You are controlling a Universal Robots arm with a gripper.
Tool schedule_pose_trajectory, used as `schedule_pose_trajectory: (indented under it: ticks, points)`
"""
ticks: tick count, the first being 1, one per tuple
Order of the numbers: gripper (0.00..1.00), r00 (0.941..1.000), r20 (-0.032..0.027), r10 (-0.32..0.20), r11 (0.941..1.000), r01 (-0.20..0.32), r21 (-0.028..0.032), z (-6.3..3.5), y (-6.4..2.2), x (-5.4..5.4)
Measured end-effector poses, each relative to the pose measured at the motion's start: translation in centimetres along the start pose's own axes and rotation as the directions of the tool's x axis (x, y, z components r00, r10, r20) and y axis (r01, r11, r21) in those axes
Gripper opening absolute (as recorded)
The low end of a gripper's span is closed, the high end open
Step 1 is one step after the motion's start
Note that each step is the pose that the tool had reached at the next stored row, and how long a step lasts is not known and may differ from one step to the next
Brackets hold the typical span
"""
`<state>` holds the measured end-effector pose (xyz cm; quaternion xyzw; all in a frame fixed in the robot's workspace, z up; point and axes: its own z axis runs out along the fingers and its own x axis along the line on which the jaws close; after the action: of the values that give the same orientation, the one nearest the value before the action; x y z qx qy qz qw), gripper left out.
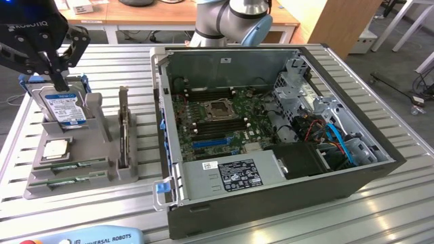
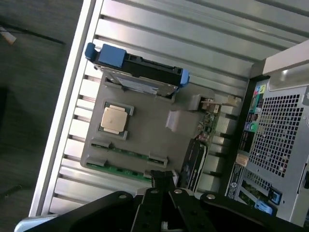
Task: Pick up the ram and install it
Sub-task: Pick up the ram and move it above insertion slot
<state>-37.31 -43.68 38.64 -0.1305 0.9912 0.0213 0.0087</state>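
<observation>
Ram (image 2: 128, 153) is lying flat in the grooves of the grey holder (image 2: 145, 125), beside the open computer case (image 1: 271, 198) on the slatted surface (image 1: 122, 61), so each stick is sitting steady and reachable from above. My fingers (image 1: 60, 79) are pressing together with nothing between them, hanging high over the ram's end of the holder.

claw (image 1: 60, 81) fully closed, fingertips pressed together, pointing straight down at the exterior view's left; arm (image 1: 234, 20) upright at the back.
</observation>
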Motion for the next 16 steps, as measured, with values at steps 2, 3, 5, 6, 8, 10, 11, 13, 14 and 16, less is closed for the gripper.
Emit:
schedule_pose_trajectory:
  ticks: [2,3,5,6,8,10,11,13,14,16]
  points:
    - [0.1,0.9994,-0.0016,-0.035,0.9994,0.035,0.0,0.02,0.0,0.0]
    - [0.1,0.9986,-0.0025,-0.052,0.9986,0.052,-0.0001,0.03,0.0,0.0]
    - [0.1,0.996,-0.004,-0.09,0.996,0.09,-0.0008,0.05,0.0,0.01]
    - [0.1,0.9942,-0.0046,-0.108,0.9942,0.108,-0.0012,0.06,0.0,0.0]
    - [0.1,0.9897,-0.006,-0.143,0.9897,0.143,-0.0019,0.08,0.0,0.0]
    - [0.1,0.9839,-0.0075,-0.179,0.9839,0.179,-0.0026,0.09,0.0,0.0]
    - [0.1,0.9805,-0.0082,-0.196,0.9805,0.196,-0.003,0.1,0.0,0.01]
    - [0.1,0.9724,-0.0097,-0.233,0.9724,0.233,-0.0036,0.12,0.0,0.01]
    - [0.1,0.968,-0.0105,-0.251,0.9681,0.251,-0.0039,0.13,0.0,0.01]
    - [0.1,0.9584,-0.0119,-0.285,0.9585,0.285,-0.0047,0.15,-0.01,0.01]
